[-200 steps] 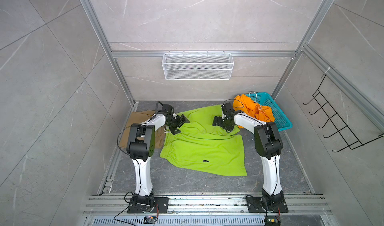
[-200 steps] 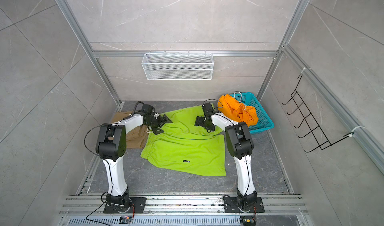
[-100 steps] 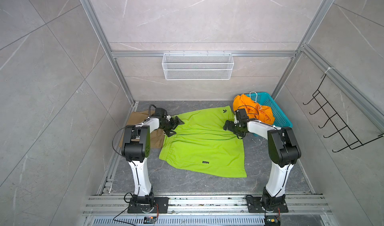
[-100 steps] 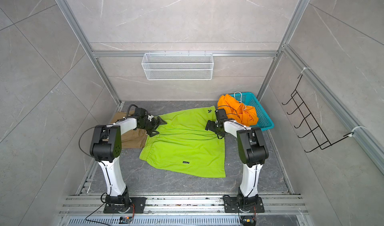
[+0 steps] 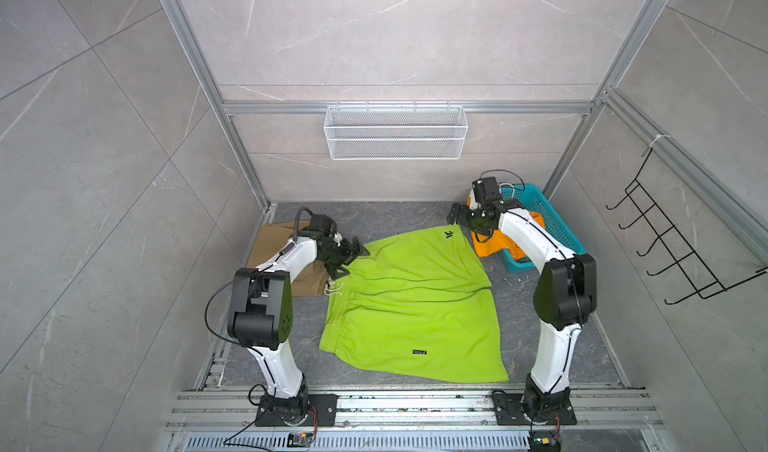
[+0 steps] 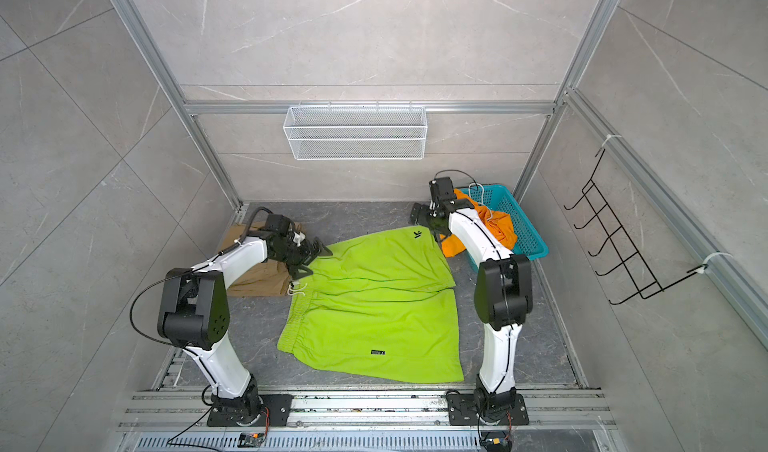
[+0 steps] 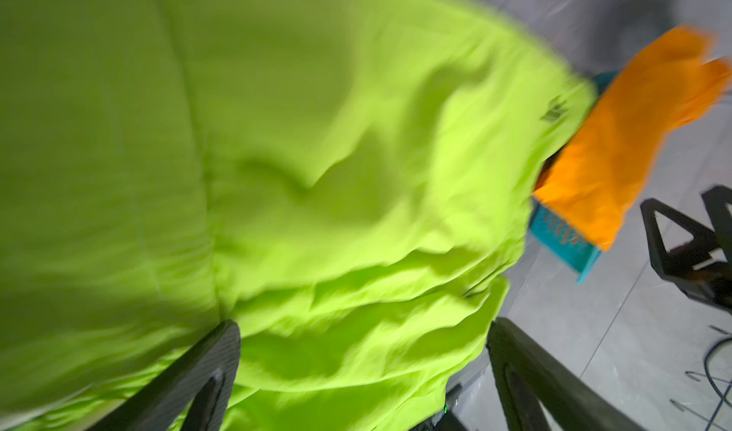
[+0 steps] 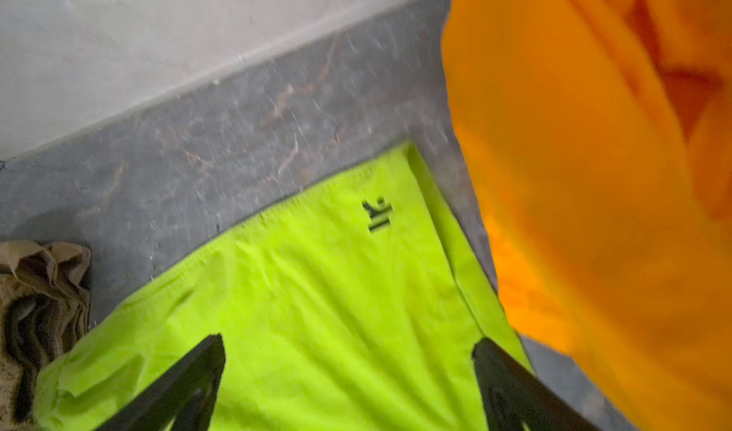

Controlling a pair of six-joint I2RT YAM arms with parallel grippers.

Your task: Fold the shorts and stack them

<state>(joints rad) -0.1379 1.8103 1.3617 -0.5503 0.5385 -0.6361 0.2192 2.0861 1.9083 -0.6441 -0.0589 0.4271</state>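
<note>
Both elbows [image 5: 259,308] raised — left tool [image 5: 350,261], right tool [image 5: 463,220] spread apart over lime shorts [image 5: 415,304].

spread shorts [image 5: 407,304] — centre; folded shorts [image 5: 270,234] — left; basket [image 5: 559,227] right, behind

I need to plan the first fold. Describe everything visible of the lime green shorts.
The lime green shorts lie spread open, unfolded, on the grey tabletop: thin soft fabric, creased across the middle. The gathered waistband faces the left arm, its white drawstring loose beside the khaki shorts. A dark logo marks the far leg, a small dark label the near one. The left tool and right tool hang open by the far edge's corners; contact is unclear.
</note>
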